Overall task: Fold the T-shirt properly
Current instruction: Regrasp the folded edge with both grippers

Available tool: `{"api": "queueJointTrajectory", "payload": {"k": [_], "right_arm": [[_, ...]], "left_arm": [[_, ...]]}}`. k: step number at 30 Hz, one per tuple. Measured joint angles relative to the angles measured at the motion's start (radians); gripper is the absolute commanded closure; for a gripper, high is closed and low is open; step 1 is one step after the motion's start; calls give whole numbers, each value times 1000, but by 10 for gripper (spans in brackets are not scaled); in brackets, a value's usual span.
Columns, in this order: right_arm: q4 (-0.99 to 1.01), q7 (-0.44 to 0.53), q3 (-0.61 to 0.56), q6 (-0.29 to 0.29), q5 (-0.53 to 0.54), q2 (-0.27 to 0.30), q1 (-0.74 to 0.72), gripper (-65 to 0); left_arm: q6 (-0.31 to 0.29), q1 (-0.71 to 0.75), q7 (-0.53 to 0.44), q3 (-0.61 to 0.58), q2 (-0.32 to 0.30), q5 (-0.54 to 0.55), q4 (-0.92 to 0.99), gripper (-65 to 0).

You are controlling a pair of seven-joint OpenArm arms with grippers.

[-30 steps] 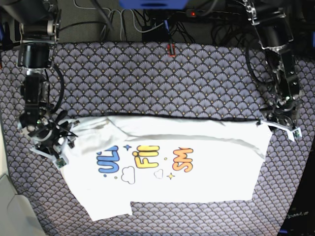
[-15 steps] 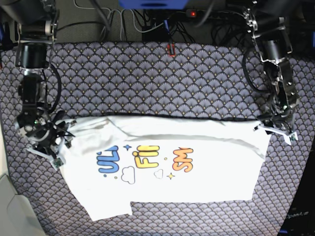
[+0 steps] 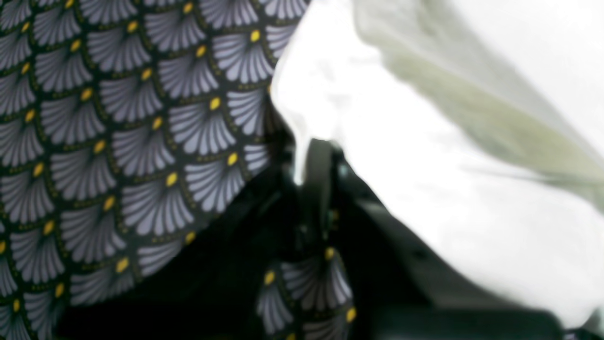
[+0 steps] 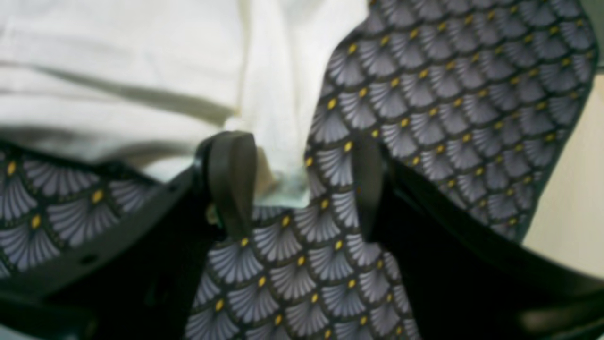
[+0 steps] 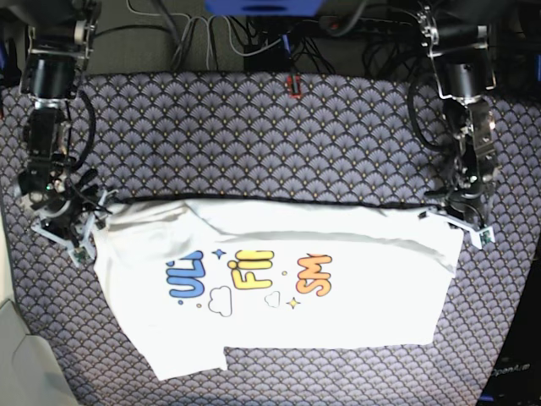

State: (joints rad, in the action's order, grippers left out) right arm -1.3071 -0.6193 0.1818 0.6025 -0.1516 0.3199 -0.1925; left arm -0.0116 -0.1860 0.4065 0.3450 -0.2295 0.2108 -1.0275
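Two hands sit at the far corners of the T-shirt [image 5: 287, 279], one at each end of its far edge. The left hand [image 3: 314, 189], at the right of the base view, has its jaws pressed together on a thin point of white cloth at the shirt's far right corner; the wrist view shows the fabric pinched between the dark fingers [image 3: 317, 174]. The right hand [image 4: 297, 184], at the left of the base view, stands wide, its two dark pads [image 4: 231, 179] well apart, with the edge of the shirt's far left corner lying between them and touching the one pad; it grips nothing. Spreading out from both hands, the T-shirt lies flat on the worktop [image 5: 254, 135], which wears a dark cloth with a grey fan pattern and yellow dots. Its far edge runs nearly straight between the hands, a fold crosses the right part, and blue, yellow and orange lettering faces up.
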Motion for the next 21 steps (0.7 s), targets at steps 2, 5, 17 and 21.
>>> {"api": "queueJointTrajectory", "payload": {"k": [2, 5, 17, 21], "right_arm": [[0, 4, 0, 0, 2, 0, 6, -338], [0, 6, 0, 0, 1, -1, 13, -338], [174, 69, -3, -1, 3, -1, -48, -313], [198, 107, -3, 0, 19, 2, -47, -160]], "left_arm": [[0, 0, 0, 0, 0, 0, 0, -2], [0, 0, 0, 1, -1, -1, 0, -3], [0, 5, -5, 3, -4, -4, 0, -3], [0, 3, 0, 3, -5, -7, 0, -3]]}}
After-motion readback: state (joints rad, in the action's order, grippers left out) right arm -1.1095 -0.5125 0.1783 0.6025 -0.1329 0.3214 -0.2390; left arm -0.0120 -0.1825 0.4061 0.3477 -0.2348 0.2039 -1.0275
